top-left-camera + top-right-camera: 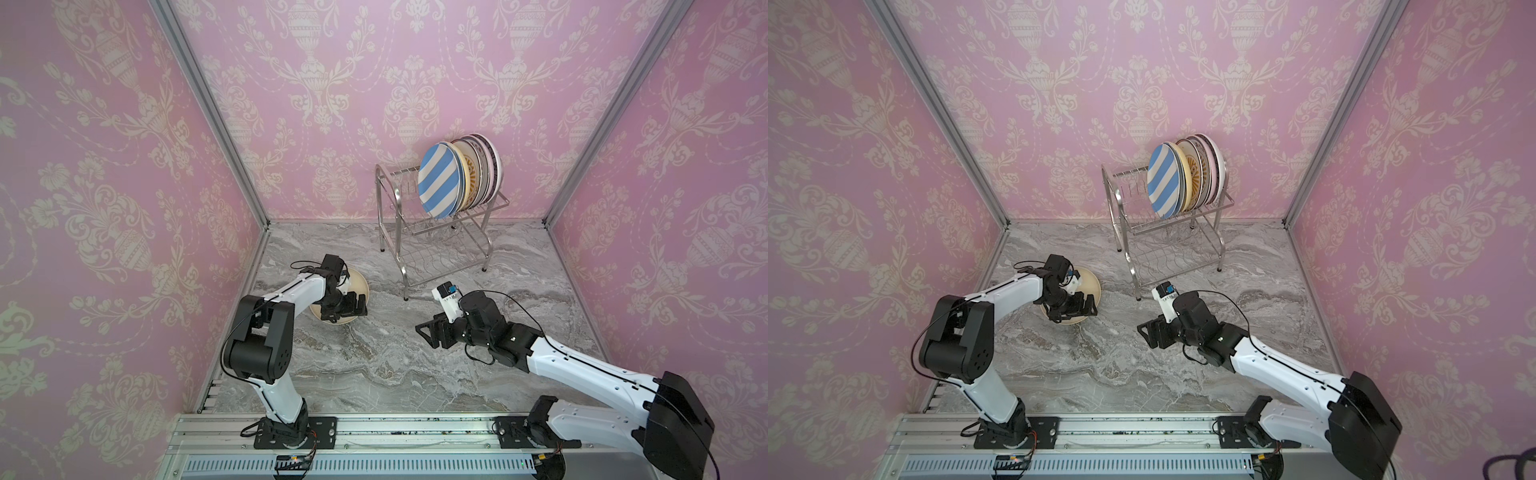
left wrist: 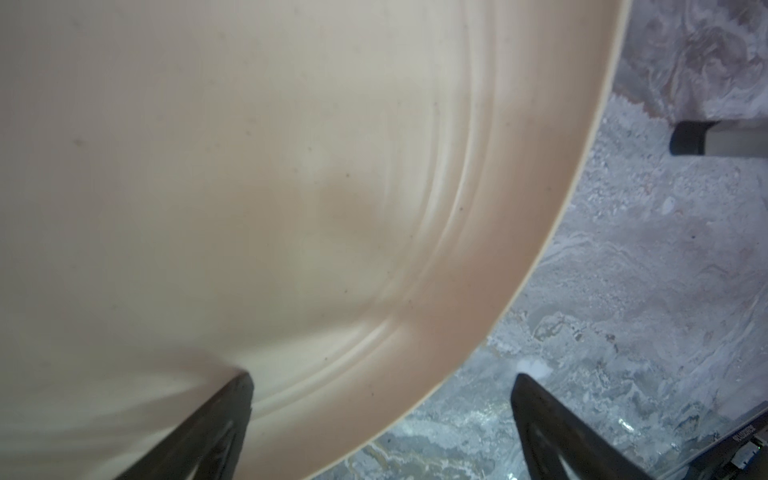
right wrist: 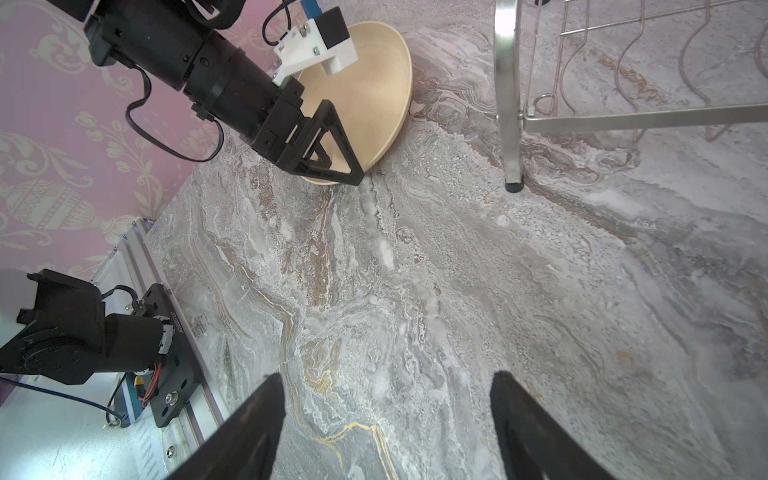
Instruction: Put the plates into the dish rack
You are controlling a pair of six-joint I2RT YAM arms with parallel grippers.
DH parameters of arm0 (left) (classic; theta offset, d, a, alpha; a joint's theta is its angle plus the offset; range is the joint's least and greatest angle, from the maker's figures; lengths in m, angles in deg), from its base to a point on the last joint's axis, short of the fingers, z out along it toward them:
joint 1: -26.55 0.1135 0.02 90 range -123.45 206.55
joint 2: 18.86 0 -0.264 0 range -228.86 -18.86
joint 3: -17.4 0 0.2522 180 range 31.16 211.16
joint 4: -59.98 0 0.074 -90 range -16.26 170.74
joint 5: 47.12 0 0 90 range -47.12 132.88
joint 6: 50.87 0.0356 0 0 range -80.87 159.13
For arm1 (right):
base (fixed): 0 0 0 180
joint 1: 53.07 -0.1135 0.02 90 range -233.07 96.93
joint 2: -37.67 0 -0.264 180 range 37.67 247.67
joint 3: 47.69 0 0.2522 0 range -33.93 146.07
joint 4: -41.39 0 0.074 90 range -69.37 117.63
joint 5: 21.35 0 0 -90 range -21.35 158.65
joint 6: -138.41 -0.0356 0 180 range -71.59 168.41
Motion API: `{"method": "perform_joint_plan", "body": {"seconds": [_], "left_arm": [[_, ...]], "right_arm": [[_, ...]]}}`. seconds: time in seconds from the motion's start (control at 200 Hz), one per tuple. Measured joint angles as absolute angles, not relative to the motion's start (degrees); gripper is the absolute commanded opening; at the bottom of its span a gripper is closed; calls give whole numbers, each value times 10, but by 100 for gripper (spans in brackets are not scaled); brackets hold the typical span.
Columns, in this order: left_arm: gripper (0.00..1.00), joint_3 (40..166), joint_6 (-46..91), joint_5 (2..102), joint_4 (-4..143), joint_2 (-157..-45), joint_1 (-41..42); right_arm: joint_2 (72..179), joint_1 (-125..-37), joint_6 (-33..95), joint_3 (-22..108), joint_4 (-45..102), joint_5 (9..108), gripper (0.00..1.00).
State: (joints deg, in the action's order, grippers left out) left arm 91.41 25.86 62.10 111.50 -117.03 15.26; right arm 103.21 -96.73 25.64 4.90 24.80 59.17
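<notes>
The right gripper (image 3: pixel 386 376) is held wide apart over bare table (image 3: pixel 457 270), with nothing between its fingers (free room is seen all around). The left gripper (image 2: pixel 382 376) is spread apart across the edge of the cream plate (image 2: pixel 291 166), one finger over it, one outside. Beyond the right gripper, the other plates (image 1: pixel 440 178) are stood on edge in the dish rack (image 1: pixel 440 253).

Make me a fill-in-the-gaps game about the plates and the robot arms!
1. The left pincer straddles the rim of the cream plate, which lies on the ____.
2. The front plate in the dish rack has white and ____ stripes.
3. All the racked plates stand on its ____ tier.
4. The right pincer is open and grips ____.

Missing words: table; blue; upper; nothing.
</notes>
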Motion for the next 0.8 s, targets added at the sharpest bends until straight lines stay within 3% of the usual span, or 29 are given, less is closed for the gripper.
{"method": "perform_joint_plan", "body": {"seconds": [0.445, 0.666, 0.801], "left_arm": [[99, 893, 222, 635, 1182, -1055, 140], [99, 989, 237, 586, 1192, -1057, 148], [99, 1043, 275, 529, 1126, -1095, 171]], "right_arm": [[1070, -967, 249, 62, 251, 587, 79], [1115, -994, 191, 96, 254, 600, 79], [1170, -1040, 131, 96, 310, 606, 79]]}}
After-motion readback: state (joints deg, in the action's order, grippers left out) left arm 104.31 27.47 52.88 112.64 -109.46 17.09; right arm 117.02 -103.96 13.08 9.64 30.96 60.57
